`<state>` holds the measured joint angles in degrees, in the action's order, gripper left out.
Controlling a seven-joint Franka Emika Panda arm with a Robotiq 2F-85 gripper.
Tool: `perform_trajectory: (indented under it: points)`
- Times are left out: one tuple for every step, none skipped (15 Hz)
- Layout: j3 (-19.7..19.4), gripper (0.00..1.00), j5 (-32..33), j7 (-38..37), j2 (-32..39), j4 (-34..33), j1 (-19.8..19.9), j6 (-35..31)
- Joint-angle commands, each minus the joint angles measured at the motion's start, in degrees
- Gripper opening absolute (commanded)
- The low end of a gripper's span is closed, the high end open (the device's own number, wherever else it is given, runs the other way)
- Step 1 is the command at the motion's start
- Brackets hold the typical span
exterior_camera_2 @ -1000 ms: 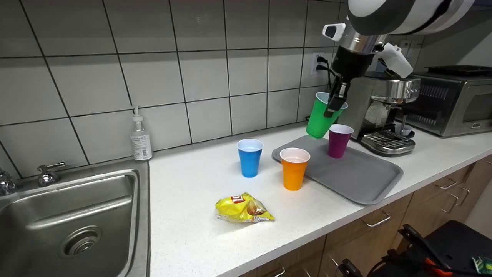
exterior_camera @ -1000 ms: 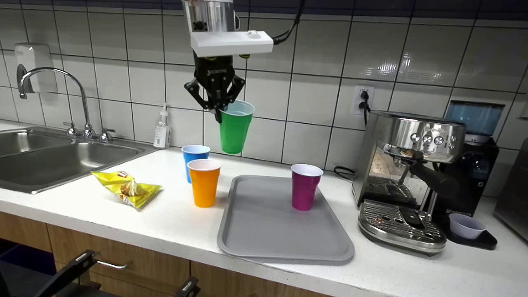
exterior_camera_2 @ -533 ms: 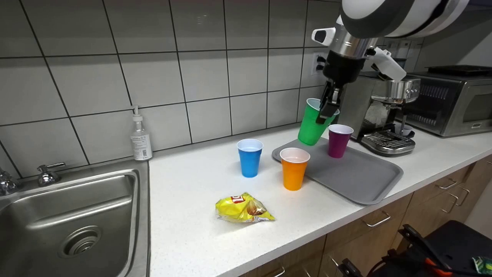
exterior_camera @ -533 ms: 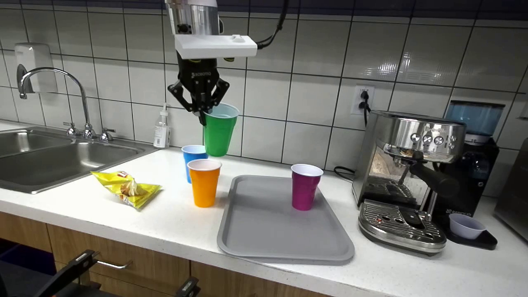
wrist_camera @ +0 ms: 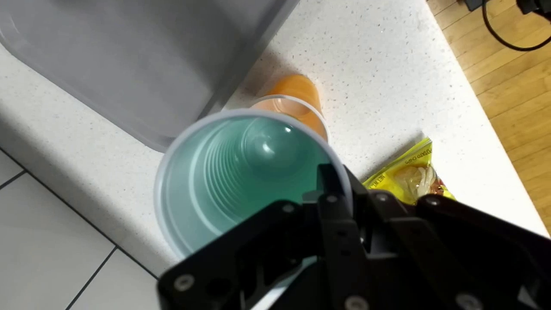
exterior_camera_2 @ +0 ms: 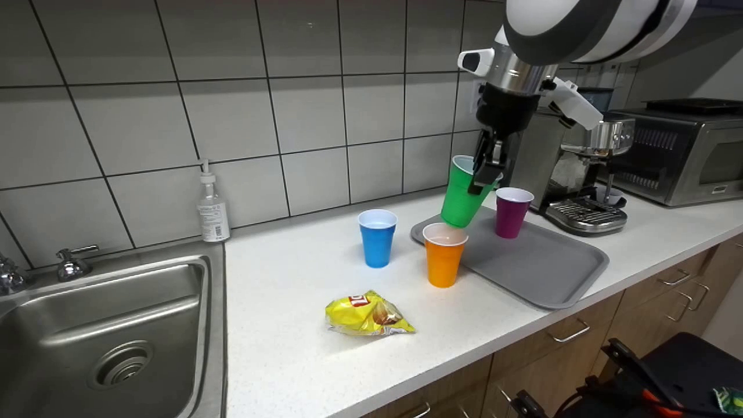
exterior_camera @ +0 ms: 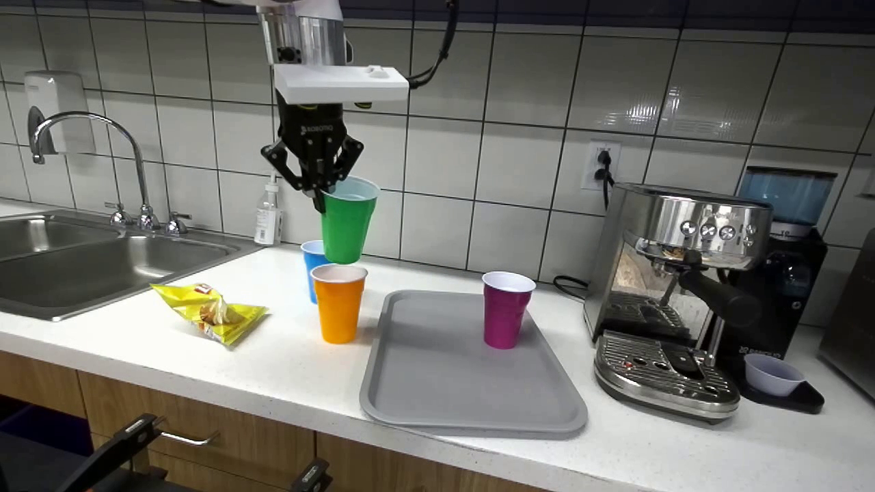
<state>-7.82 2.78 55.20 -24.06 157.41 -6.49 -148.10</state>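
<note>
My gripper (exterior_camera: pixel 320 202) is shut on the rim of a green cup (exterior_camera: pixel 347 229), one finger inside and one outside. It holds the cup in the air, tilted, as an exterior view (exterior_camera_2: pixel 462 200) shows; in the wrist view the inside of the green cup (wrist_camera: pixel 224 172) looks empty. An orange cup (exterior_camera: pixel 338 307) stands upright on the counter. In both exterior views the green cup's base appears just above or at the orange cup's rim (exterior_camera_2: pixel 444 233); I cannot tell if they touch. A blue cup (exterior_camera_2: pixel 378 238) stands behind. A purple cup (exterior_camera: pixel 507 314) stands on a grey tray (exterior_camera: pixel 465 383).
A yellow chip bag (exterior_camera: pixel 210 313) lies on the counter near the sink (exterior_camera_2: pixel 110 313). A soap bottle (exterior_camera_2: pixel 212 209) stands by the tiled wall. An espresso machine (exterior_camera: pixel 673 301) and a microwave (exterior_camera_2: pixel 685 154) stand past the tray.
My gripper has carried the green cup toward the sink side and lower, from over the tray's back edge to near the orange cup. The other things have not moved.
</note>
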Motion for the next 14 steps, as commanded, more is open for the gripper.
perform_trajectory:
  points:
    - [0.93,0.01,0.24,-1.29,1.26,-0.29,-0.22,-0.41]
    - [0.98,0.01,0.24,-1.32,1.61,-0.32,-0.23,-0.55]
    - [1.04,0.01,0.24,-1.33,2.07,-0.36,-0.21,-0.68]
    - [1.16,0.01,0.28,-1.42,2.49,-0.39,-0.16,-0.81]
    - [1.22,0.01,0.22,-1.47,2.90,-0.42,-0.16,-0.92]
    - [1.24,0.01,0.11,-1.46,3.28,-0.45,-0.19,-1.02]
    - [1.31,0.01,0.12,-1.50,3.68,-0.42,-0.17,-1.36]
    - [1.39,0.01,0.12,-1.61,4.11,-0.42,-0.15,-1.66]
    - [1.42,0.01,0.08,-1.61,4.44,-0.46,-0.15,-1.86]
    - [1.45,0.01,0.02,-1.67,4.78,-0.52,-0.15,-2.15]
    - [1.46,0.01,-0.10,-1.69,5.02,-0.61,-0.19,-2.30]
    - [1.50,0.01,-0.10,-1.76,5.31,-0.68,-0.17,-2.61]
    - [1.55,0.01,-0.07,-1.86,5.55,-0.76,-0.14,-2.81]
    - [1.57,0.01,-0.10,-1.92,5.77,-0.80,-0.15,-3.00]
